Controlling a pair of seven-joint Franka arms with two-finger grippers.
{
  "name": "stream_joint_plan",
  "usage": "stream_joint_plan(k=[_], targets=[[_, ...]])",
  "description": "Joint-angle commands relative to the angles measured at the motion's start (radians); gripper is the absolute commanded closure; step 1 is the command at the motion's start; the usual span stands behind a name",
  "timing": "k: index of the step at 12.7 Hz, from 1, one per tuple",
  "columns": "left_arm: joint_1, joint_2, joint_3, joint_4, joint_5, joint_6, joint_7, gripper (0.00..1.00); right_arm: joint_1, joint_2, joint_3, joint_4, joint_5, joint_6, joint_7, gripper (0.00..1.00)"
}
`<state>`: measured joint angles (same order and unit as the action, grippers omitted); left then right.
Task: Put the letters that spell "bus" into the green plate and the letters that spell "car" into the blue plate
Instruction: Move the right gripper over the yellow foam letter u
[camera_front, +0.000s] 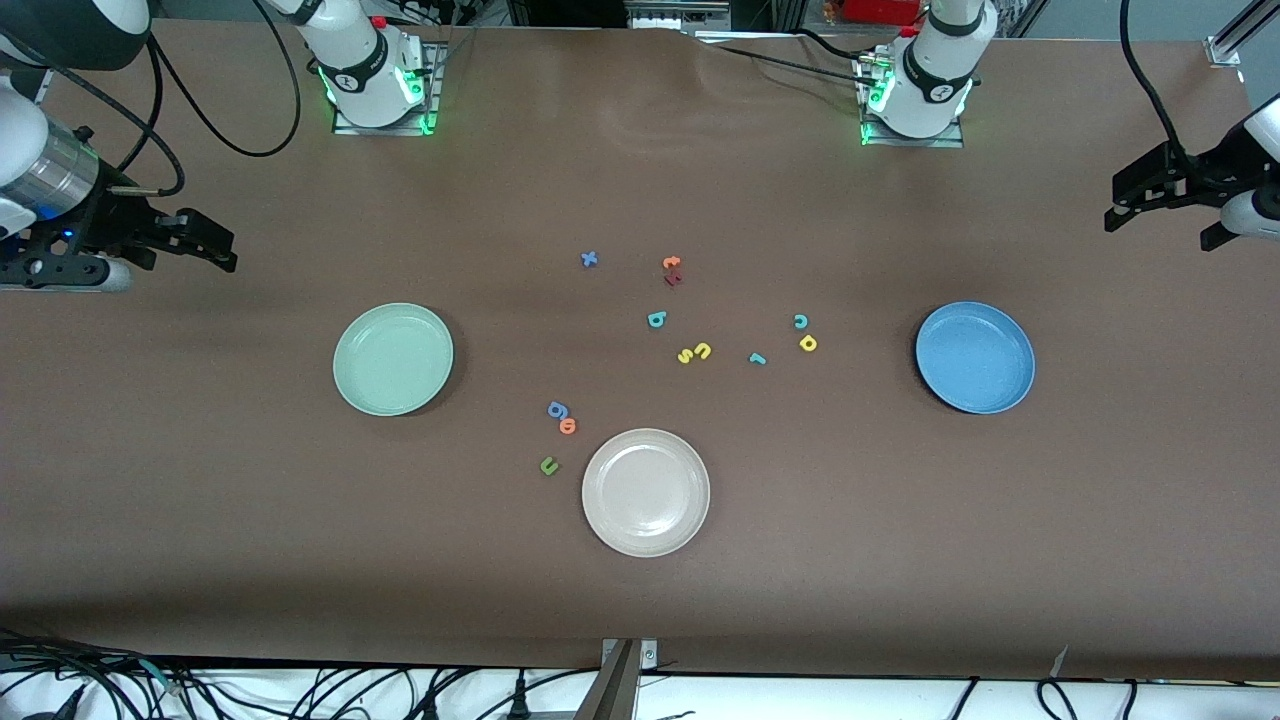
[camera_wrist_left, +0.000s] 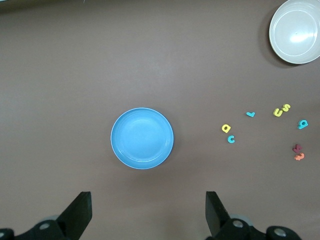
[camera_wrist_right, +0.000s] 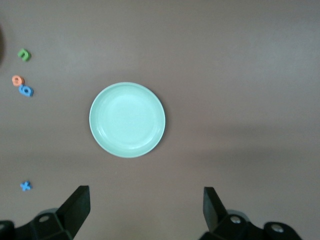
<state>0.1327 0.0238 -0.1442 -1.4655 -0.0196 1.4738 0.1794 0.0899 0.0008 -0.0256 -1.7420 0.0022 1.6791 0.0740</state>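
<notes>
The yellow "a" lies nearest the blue plate (camera_front: 975, 395) (left arm's end), both spread-fingered grippers empty: left gripper (camera_front: 1150, 200), right gripper (camera_front: 195, 243).

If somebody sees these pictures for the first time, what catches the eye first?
Three round plates stand out on the brown table: the green plate toward the right arm's end, the blue plate toward the left arm's end, and a beige-white plate nearest the front camera. Tiny foam letters lie scattered between them.
</notes>
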Motion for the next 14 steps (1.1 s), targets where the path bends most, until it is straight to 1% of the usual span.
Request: stream_joint_plan(k=[1,2,4,6,8,10,13,14], targets=[[0.004,-0.007,0.0,0.008,0.004,-0.015,-0.006,0.0,0.051,0.031,-0.002,0.007,0.015,-0.047,0.001,0.0],[0.004,-0.007,-0.003,0.008,0.006,-0.015,-0.008,0.0,0.08,0.048,-0.002,0.01,0.015,-0.036,0.027,0.0],[0.004,-0.007,-0.005,0.007,0.006,-0.015,-0.008,0.0,0.151,0.07,-0.002,0.009,0.013,-0.012,0.181,0.0],[0.004,-0.007,-0.003,0.008,0.006,-0.015,-0.008,0.0,0.255,0.111,-0.002,0.01,0.016,0.036,0.336,0.0],[0.004,-0.007,-0.003,0.008,0.006,-0.016,-0.008,0.0,0.385,0.166,-0.002,0.013,0.007,0.129,0.615,0.0],[0.004,-0.007,-0.002,0.008,0.006,-0.015,-0.008,0.0,0.489,0.237,-0.002,0.051,0.013,0.195,0.796,0.0],[0.004,-0.005,-0.005,0.008,0.006,-0.015,-0.006,0.0,0.603,0.358,-0.002,0.156,0.019,0.209,0.981,0.0],[0.004,-0.005,-0.002,0.008,0.006,-0.015,-0.006,0.0,0.648,0.407,-0.002,0.188,0.019,0.235,1.036,0.0]])
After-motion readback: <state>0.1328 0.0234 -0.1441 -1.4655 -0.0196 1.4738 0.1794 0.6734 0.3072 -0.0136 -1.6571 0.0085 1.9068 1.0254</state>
